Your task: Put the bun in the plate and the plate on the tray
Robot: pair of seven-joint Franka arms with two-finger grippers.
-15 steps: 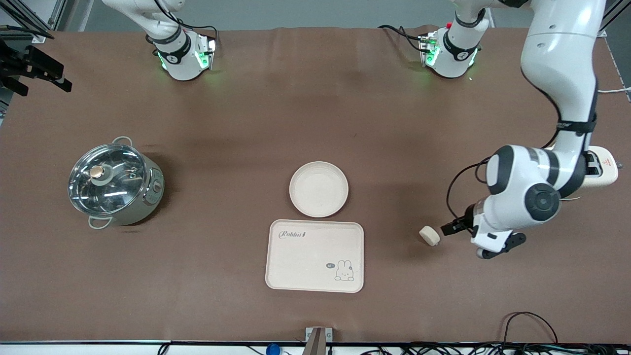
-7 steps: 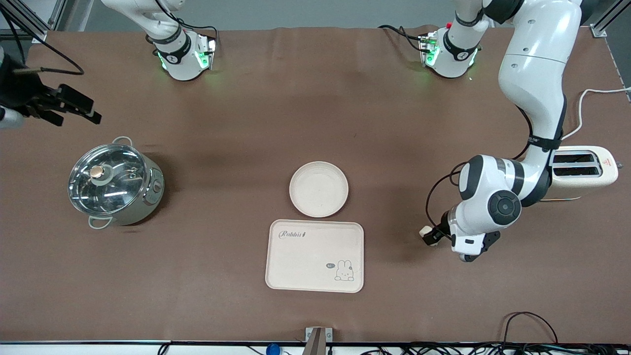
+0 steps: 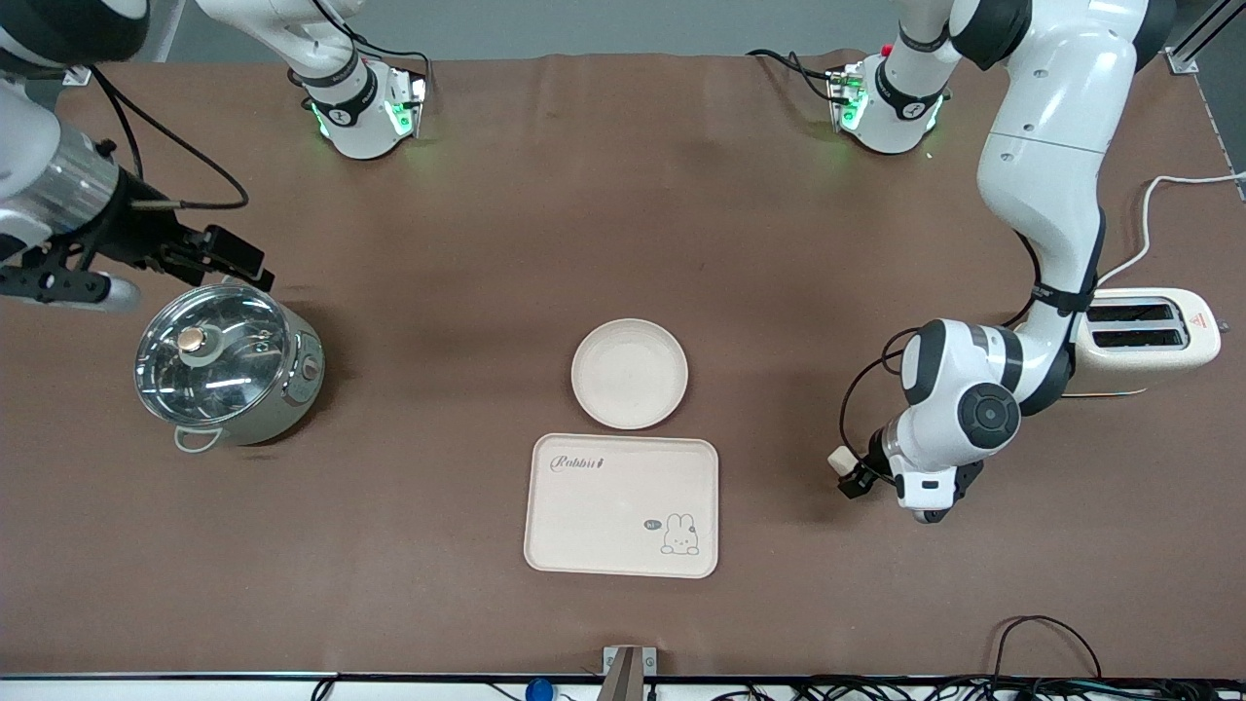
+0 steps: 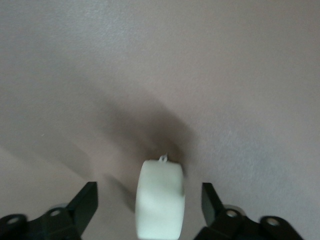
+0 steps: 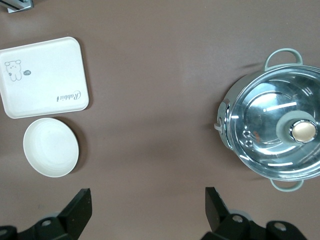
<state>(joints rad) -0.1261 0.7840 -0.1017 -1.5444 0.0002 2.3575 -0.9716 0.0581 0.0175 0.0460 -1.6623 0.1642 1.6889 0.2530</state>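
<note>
The small pale cream bun (image 3: 837, 458) stands on its edge on the brown table, toward the left arm's end from the tray. My left gripper (image 3: 853, 474) is low at the bun, open, with one finger on each side of it and gaps between; in the left wrist view the bun (image 4: 160, 197) sits between the black fingertips (image 4: 85, 200) of the gripper (image 4: 148, 194). The round cream plate (image 3: 629, 374) lies mid-table, empty, touching the Rabbit tray (image 3: 621, 504), which lies nearer the front camera. My right gripper (image 3: 232, 256) is open and empty, in the air beside the pot.
A steel pot with a glass lid (image 3: 226, 362) stands toward the right arm's end. A white toaster (image 3: 1149, 331) stands by the left arm's elbow. The right wrist view shows the tray (image 5: 44, 76), the plate (image 5: 51, 147), the pot (image 5: 280, 130) and its own gripper (image 5: 147, 200).
My left gripper has moved down to the bun and now straddles it. My right arm has swung in from the table's edge to beside the pot.
</note>
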